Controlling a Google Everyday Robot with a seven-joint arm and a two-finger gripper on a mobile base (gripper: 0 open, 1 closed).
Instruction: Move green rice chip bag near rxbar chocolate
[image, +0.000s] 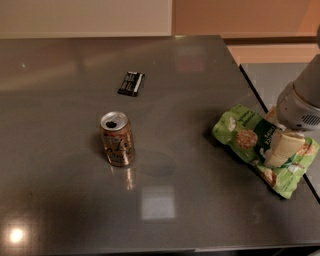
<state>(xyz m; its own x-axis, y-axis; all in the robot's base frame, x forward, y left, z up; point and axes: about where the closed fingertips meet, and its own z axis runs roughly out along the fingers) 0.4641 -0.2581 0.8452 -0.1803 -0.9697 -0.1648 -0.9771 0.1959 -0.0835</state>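
Note:
The green rice chip bag (250, 140) lies flat at the right edge of the grey table, bright green with tan chip pictures. My gripper (281, 149) comes down from the right on top of the bag's right half, with a cream-coloured finger pressed against it. The rxbar chocolate (131, 83), a small flat black wrapper with white markings, lies far off at the back centre-left of the table, well apart from the bag.
An orange-brown drink can (117, 139) stands upright left of centre, in front of the bar. The grey table (165, 200) ends beneath the bag's right part; a second grey surface (265, 80) lies beyond the gap at the right.

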